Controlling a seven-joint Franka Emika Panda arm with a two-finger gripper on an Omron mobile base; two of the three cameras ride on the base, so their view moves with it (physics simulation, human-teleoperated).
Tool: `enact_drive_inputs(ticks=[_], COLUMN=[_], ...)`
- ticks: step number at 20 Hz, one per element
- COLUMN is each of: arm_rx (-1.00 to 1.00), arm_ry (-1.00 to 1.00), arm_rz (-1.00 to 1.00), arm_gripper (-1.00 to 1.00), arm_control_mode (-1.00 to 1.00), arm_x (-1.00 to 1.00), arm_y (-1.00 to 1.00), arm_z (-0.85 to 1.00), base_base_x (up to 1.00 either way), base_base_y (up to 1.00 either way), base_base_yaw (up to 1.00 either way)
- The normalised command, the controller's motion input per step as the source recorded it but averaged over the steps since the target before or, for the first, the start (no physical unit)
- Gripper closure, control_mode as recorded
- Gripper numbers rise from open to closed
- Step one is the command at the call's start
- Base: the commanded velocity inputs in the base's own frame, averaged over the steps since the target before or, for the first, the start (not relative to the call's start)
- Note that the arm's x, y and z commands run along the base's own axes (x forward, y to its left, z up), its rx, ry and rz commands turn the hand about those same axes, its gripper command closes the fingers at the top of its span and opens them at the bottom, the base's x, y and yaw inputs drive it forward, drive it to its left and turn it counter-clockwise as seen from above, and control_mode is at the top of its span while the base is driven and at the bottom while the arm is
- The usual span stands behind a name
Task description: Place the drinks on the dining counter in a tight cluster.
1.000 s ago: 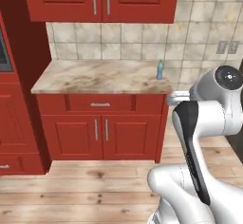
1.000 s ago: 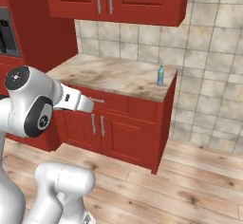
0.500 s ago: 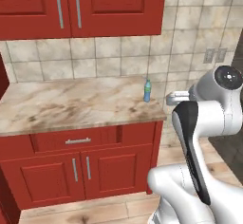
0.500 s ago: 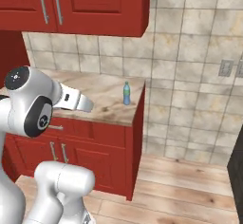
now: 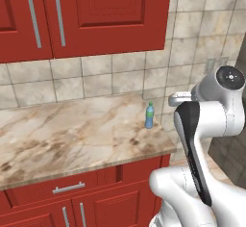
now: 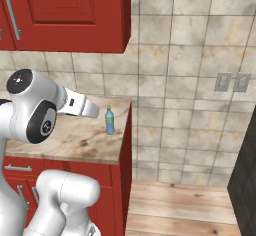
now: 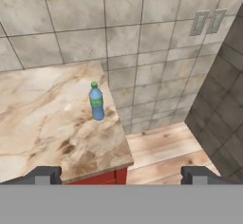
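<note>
Water bottle [image 5: 150, 115]: slim, blue-clear, green band and cap, upright near the right end of the marbled counter [image 5: 72, 134], toward the tiled backsplash [image 6: 190, 80]. Nothing touches it.

Gripper [image 7: 121, 174]: fingers spread wide apart, holding nothing, well short of the bottle.

Red cabinets [image 5: 96, 14]: above and below the counter.

Wall outlets [image 7: 207, 22]: on the tiles, right of the counter.
</note>
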Motion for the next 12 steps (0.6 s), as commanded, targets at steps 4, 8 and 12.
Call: enact_drive_inputs(ticks=[4,8,12], arm_rx=[0.00,0.00,0.00], arm_ry=[0.00,0.00,0.00], arm_rz=[0.00,0.00,0.00], arm_gripper=[-1.00,-1.00,-1.00], arm_control_mode=[1.00,1.00,1.00], arm_x=[0.00,0.00,0.00], arm_y=[0.00,0.00,0.00], arm_z=[0.00,0.00,0.00], base_base_x=[0.00,0.00,0.00], base_base_y=[0.01,0.00,0.00], base_base_yaw=[0.00,0.00,0.00])
